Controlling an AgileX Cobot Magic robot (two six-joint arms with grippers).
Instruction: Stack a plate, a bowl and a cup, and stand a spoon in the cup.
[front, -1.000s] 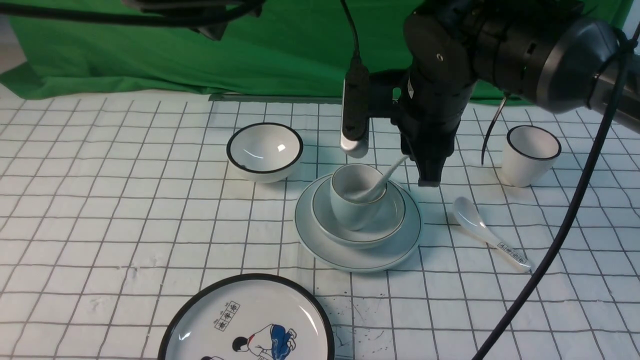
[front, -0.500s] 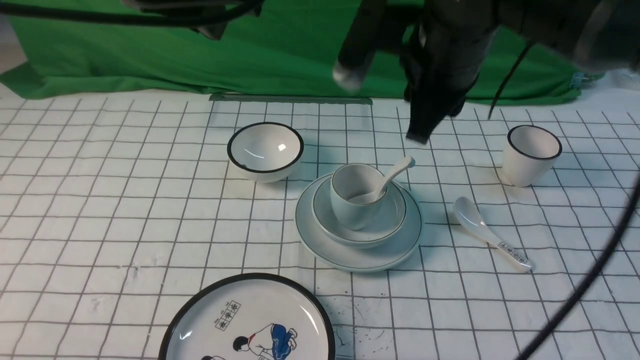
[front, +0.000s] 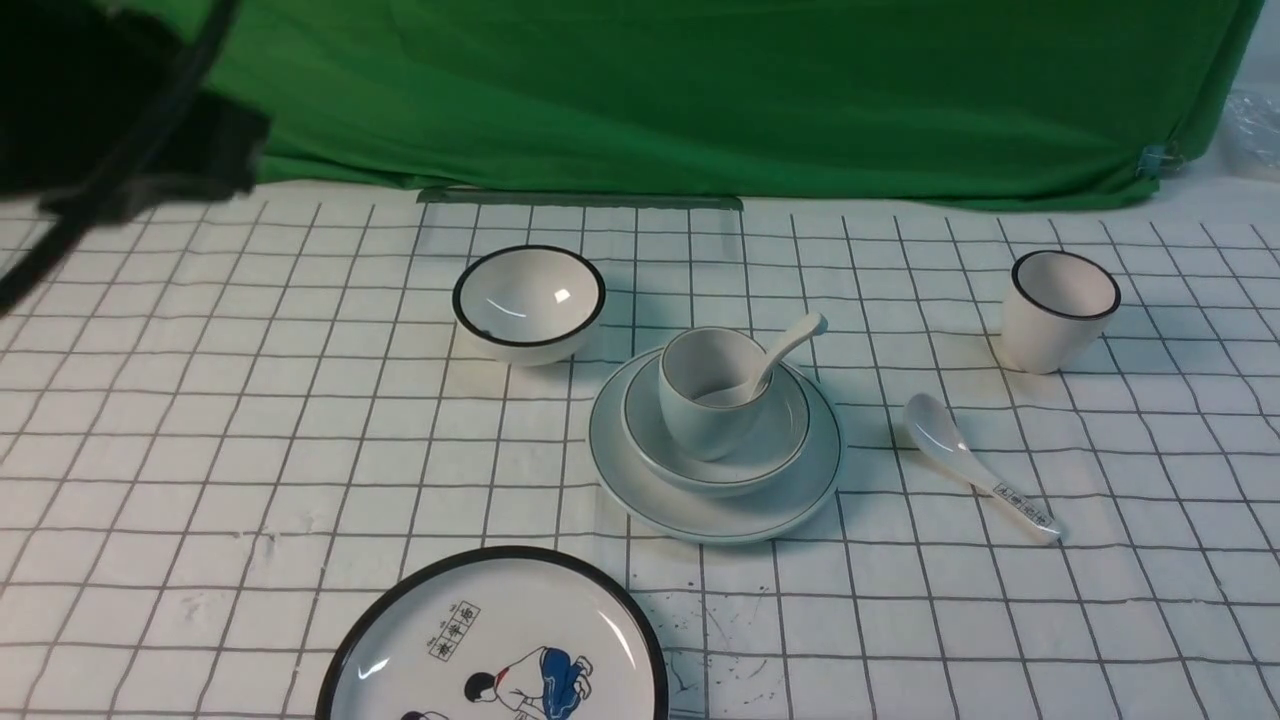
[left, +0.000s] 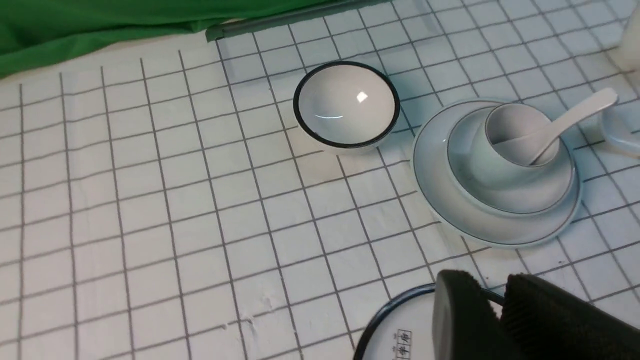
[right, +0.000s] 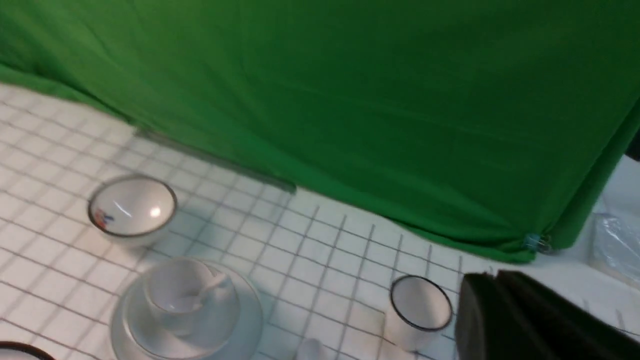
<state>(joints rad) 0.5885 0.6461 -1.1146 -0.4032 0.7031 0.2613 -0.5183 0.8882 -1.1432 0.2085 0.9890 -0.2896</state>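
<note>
A plain pale bluish-white round plate (front: 716, 522) with a thin dark rim line sits near the middle of the surface, a little toward the right edge, on a white cloth with a grey grid (front: 200, 450). A wide shallow pale bluish-white bowl (front: 792, 425) rests in the plate. A small handleless pale bluish-white cup (front: 700, 425) stands upright in the bowl. A plain white ceramic soup spoon (front: 795, 345) stands tilted in the cup, with its scoop down inside and its handle leaning over the rim toward the far right corner.

A small white bowl with a thick black rim (front: 529, 295) stands just beyond the stack, toward the far left. A white cup with a bold black rim (front: 1060, 310) stands near the right edge. A white spoon with printed characters on its handle (front: 965, 465) lies flat between the stack and the right edge. A black-rimmed plate with a cartoon figure (front: 495, 640) lies at the near edge. Green fabric (front: 700, 90) hangs along the far edge.

The left gripper (left: 501, 295) hangs high over the far left part of the surface, its black fingers narrowly parted with nothing between them. The right gripper (right: 492, 280) is up off the surface on the right side, its fingers pressed together and empty.
</note>
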